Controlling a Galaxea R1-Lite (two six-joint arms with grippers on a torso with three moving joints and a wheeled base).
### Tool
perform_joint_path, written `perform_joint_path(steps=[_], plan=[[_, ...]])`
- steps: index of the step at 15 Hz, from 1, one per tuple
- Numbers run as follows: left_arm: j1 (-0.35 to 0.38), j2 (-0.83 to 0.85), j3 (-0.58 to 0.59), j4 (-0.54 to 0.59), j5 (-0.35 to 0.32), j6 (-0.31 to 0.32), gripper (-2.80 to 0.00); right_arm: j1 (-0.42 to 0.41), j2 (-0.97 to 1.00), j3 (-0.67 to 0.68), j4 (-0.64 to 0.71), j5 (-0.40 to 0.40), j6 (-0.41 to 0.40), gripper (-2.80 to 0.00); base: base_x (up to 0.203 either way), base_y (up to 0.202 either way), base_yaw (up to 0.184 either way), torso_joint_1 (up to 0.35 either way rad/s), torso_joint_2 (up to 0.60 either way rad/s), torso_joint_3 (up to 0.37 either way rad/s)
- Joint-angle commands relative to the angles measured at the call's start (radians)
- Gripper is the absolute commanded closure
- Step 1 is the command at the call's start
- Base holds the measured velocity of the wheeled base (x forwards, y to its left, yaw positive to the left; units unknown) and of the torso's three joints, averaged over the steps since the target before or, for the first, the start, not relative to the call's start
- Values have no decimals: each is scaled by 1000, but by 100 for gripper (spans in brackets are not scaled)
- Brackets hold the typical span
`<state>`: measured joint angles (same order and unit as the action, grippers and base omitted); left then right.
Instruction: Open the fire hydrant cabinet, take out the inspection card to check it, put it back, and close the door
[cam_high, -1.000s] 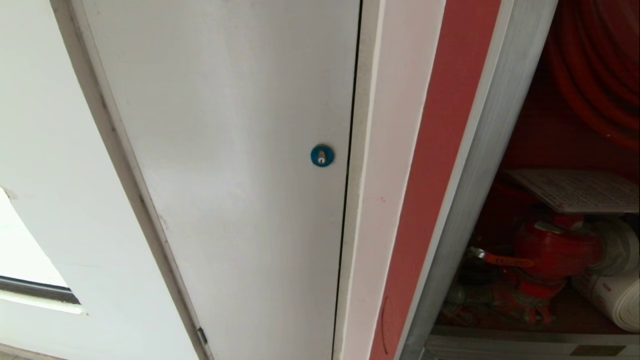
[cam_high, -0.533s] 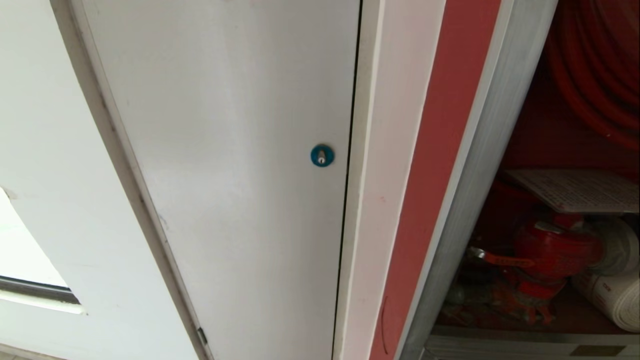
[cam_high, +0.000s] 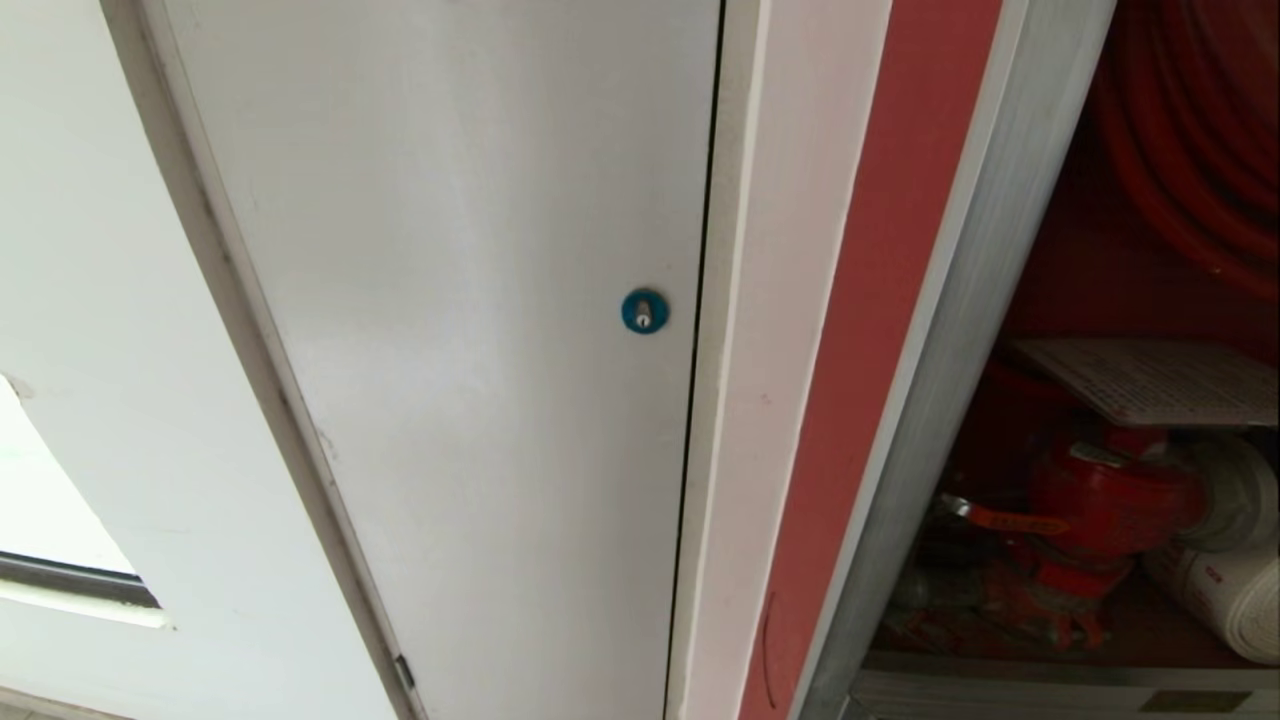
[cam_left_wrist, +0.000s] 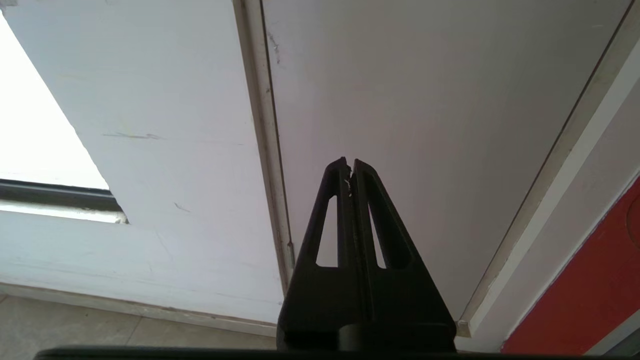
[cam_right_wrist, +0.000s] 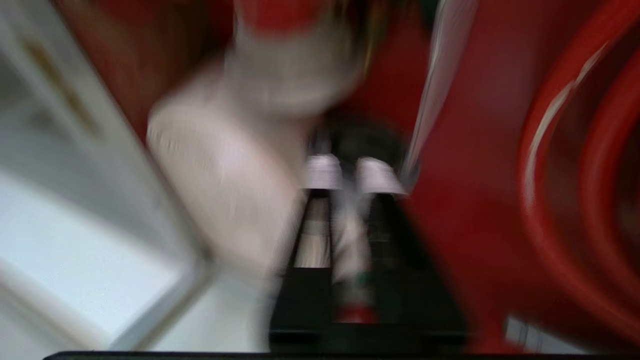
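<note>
Fire hydrant cabinet (cam_high: 960, 330), a tall silver metal-framed box with red lining, stands open at three o'clock in the head view. Inside it a white printed inspection card (cam_high: 1150, 380) lies flat above the red hydrant valve (cam_high: 1110, 510), with a white rolled hose (cam_high: 1225, 590) at four o'clock and a red hose coil (cam_high: 1190, 140) at two o'clock. A plain white panel door (cam_high: 450, 330) with a round blue lock (cam_high: 644, 311) fills the centre.

One risk, I judge, is that the right gripper (cam_right_wrist: 352, 177) strikes the white hose or the valve on its way and misses the card, because the space is crowded. This gripper points into the red interior; its view is smeared, so I cannot tell if its claw is released or clenched, and nothing clearly sits in it. The left gripper (cam_left_wrist: 350, 167) is parked, clenched and empty, pointing at the white panel door.
</note>
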<state>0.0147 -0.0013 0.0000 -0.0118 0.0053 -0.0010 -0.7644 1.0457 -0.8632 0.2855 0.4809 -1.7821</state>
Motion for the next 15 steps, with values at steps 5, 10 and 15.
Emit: perform_joint_path(steps=[5,10,15], plan=[[-1,1,6,0,1,-1,0,-3,82,56,-218,36,-16,-280,0,0,0,0,0,0],[-1,0,6,0,1,-1,0,42,153,64,-306,38,-7,-280,0,0,0,0,0,0],[0,1,6,0,1,-1,0,127,242,5,-357,-13,33,-280,0,0,0,0,0,0]])
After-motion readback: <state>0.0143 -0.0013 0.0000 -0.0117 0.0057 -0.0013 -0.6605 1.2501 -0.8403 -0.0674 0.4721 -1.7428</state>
